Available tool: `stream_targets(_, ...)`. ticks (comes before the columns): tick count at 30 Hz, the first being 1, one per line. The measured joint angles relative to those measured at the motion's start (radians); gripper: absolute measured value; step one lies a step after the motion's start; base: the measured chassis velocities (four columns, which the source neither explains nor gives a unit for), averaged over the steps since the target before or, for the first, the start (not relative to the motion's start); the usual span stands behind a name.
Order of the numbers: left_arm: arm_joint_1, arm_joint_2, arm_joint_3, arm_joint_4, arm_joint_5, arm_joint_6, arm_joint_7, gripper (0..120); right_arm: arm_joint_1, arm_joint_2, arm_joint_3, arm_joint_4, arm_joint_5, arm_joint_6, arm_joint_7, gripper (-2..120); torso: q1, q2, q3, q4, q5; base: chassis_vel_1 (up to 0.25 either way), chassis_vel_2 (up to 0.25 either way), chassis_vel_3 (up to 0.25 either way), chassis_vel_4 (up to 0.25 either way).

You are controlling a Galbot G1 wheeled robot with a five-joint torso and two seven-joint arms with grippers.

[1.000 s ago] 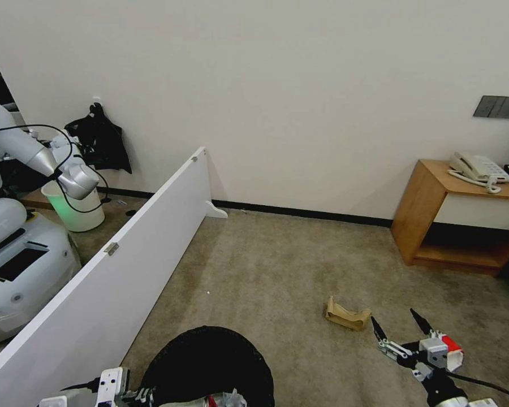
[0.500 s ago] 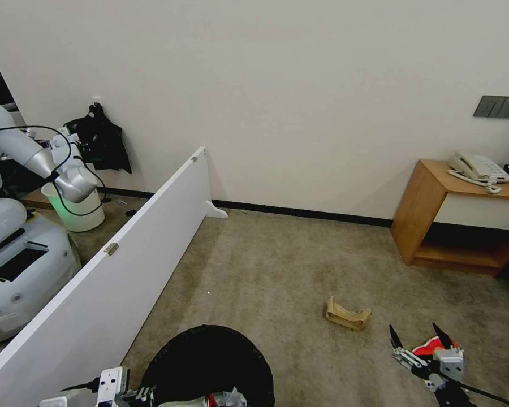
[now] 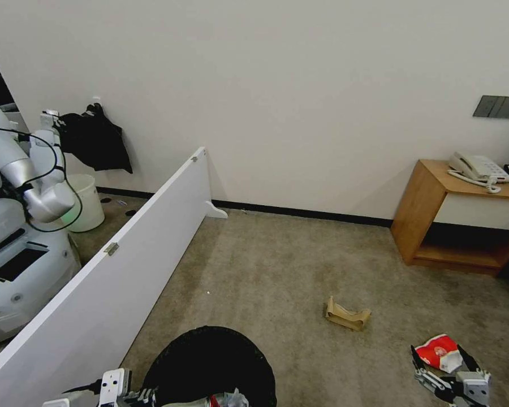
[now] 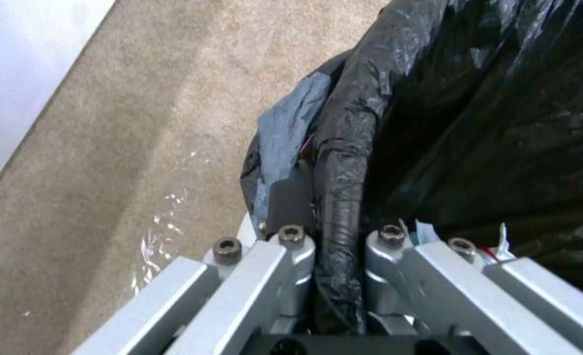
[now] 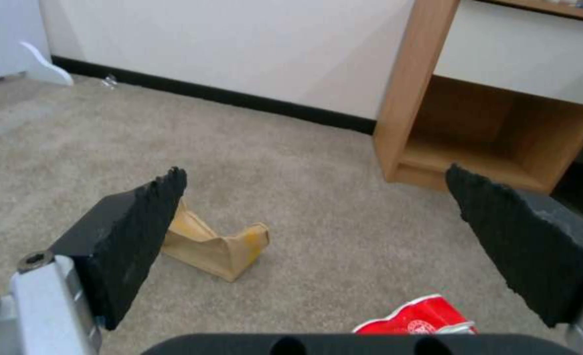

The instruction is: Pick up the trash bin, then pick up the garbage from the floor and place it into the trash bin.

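Right claw point(image 3: 442, 362) spread wide, low over crushed cup point(image 3: 440, 351), left claw point(image 4: 336, 246) clamped on trash bin point(image 3: 209, 362) rim

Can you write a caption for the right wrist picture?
Open right gripper above carpet, red cup just below, brown cardboard ahead.

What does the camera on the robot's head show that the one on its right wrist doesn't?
Head camera alone: the trash bin, the other robot, the phone. Right wrist camera alone: the open right pincer seen close, its black pads wide apart. Both: folded cardboard, red cup, wooden table, carpet.
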Motion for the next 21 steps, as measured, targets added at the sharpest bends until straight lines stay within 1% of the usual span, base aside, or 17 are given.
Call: stream_targets(21,-0.007,0.002,-0.004,0.0,-0.009,0.0,0.001,4,0.02,-0.007,0.02,-0.019,0.02,-0.003,-0.009,100,0.0,0.0,0.0,0.0,-0.0001,0.0,0.0,0.0,0.0)
